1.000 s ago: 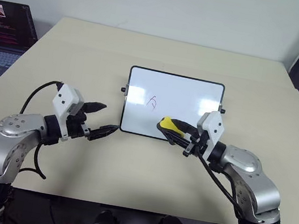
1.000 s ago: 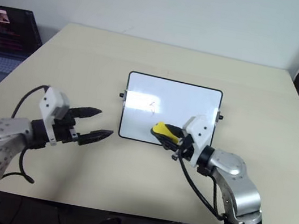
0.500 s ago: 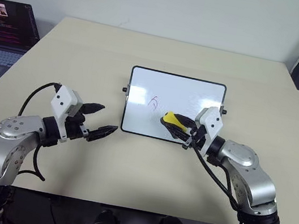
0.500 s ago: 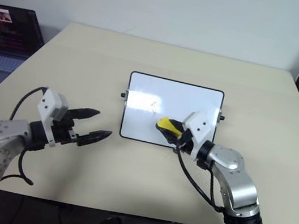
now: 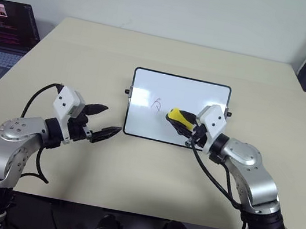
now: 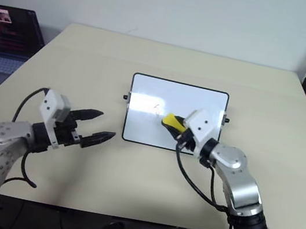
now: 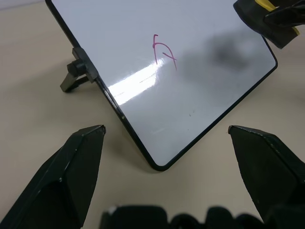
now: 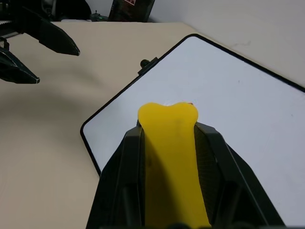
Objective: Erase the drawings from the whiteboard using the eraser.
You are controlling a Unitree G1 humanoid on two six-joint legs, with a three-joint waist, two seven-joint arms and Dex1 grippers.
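While your right gripper clamped the eraser over the board, beside the mark, the left gripper stood open nearby; pressing could have tipped the unbraced board.

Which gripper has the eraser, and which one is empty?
The right gripper is shut on the yellow eraser, over the whiteboard beside the last red drawing. The left gripper is open and empty, off the board's left edge.

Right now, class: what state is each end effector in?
Left end effector: open, holding nothing.
Right end effector: closed on the small yellow rectangular eraser.
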